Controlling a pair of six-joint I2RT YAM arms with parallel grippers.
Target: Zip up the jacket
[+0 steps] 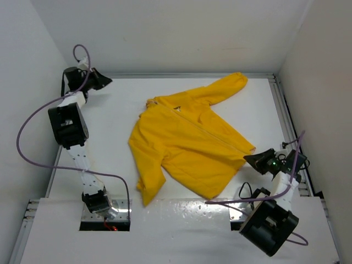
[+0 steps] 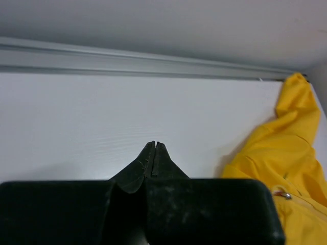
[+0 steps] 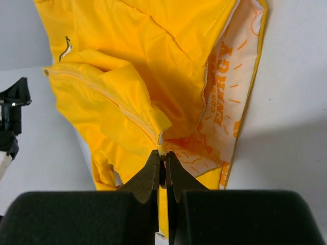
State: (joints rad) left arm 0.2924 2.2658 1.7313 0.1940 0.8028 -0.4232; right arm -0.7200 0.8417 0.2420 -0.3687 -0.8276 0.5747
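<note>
The jacket (image 1: 190,140) is lying spread in the middle of the table (image 1: 264,104), its collar pointing toward 11 o'clock and one sleeve reaching toward 1 o'clock. The right tool (image 3: 162,155) is pinching the jacket's bottom front edge by the zipper, at the garment's 4 o'clock corner, with the orange-printed lining (image 3: 225,92) showing beside it. The left tool (image 2: 155,146) is holding its fingers clenched on nothing at the table's 10 o'clock, well apart from the jacket.
</note>
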